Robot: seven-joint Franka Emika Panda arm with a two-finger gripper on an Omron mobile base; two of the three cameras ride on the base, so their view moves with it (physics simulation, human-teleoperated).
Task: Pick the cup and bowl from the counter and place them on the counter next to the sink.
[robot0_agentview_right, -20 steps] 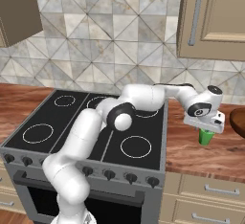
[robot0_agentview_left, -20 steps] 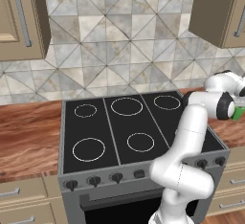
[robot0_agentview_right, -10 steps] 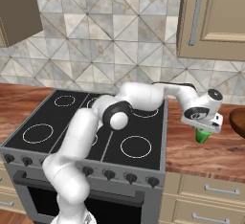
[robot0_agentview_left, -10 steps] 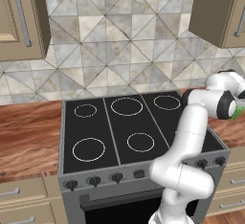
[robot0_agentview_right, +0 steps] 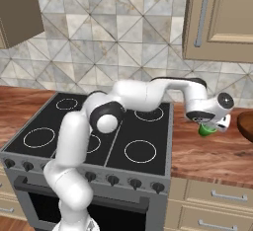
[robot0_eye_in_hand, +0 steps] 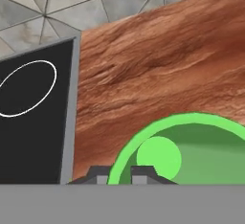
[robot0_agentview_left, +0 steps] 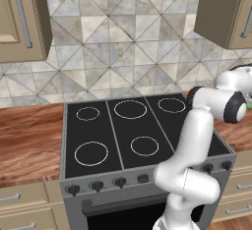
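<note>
A white robot arm reaches out over a black stovetop (robot0_agentview_right: pixel 99 136) to the reddish-brown wooden tabletop (robot0_agentview_right: pixel 207 156) at the stove's right side. Its claw (robot0_agentview_right: pixel 206 126) hangs low there, closed almost completely on the rim of a small bright green cup (robot0_agentview_right: pixel 205 130), one finger inside the wall and one outside it. That narrow pinch on the edge is likely why the cup sits so close under the wrist, ready to be lifted and carried toward the sink. In the right base view the cup shows as a green patch beneath the white hand, just past the stove's edge, and whether its base touches the tabletop or hangs just above it cannot be told. At the far right edge of that view a curved piece of the dark brown bowl (robot0_agentview_right: pixel 246 126) rests on the tabletop, near the cup but apart from it. The hand view looks down into the cup's open mouth and pale green floor, with the two dark fingertips (robot0_eye_in_hand: pixel 143 173) straddling its rim, the stove corner at the left. The left base view gives the arm from behind, with a thin green sliver at the frame's right edge.
</note>
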